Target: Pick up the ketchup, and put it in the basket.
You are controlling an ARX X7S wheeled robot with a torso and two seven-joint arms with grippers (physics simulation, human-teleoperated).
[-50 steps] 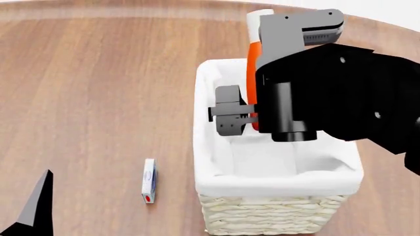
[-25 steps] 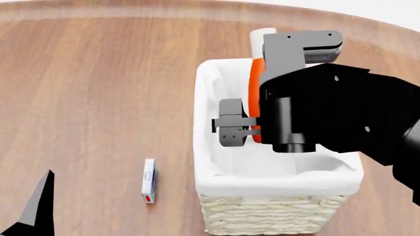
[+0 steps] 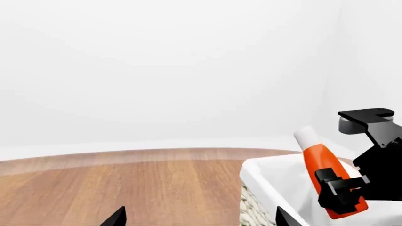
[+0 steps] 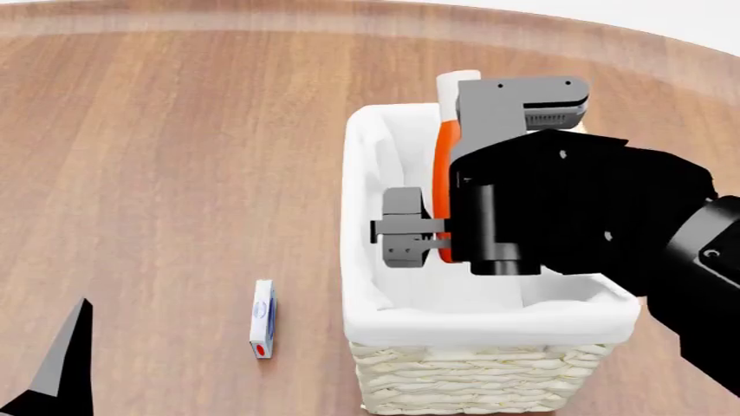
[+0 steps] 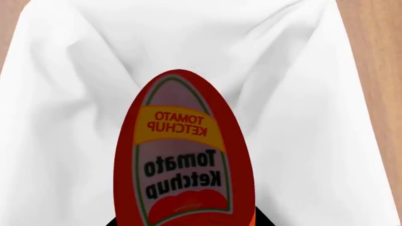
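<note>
The ketchup, an orange-red bottle with a white cap, hangs tilted over the open basket. Its cap points past the far rim. My right gripper is shut on the bottle's body, with one grey finger on each side. In the right wrist view the ketchup label fills the middle, with the white liner of the basket below it. The left wrist view shows the ketchup above the basket from the side. My left gripper is open and holds nothing, left of the basket.
A small white and blue box lies on the wooden table left of the basket. My left gripper's black fingertip shows at the near left corner. The table's curved far edge runs behind the basket.
My right gripper has come down with the ketchup, bringing the bottle lower over the basket's opening. The left arm and the small box have not moved.
</note>
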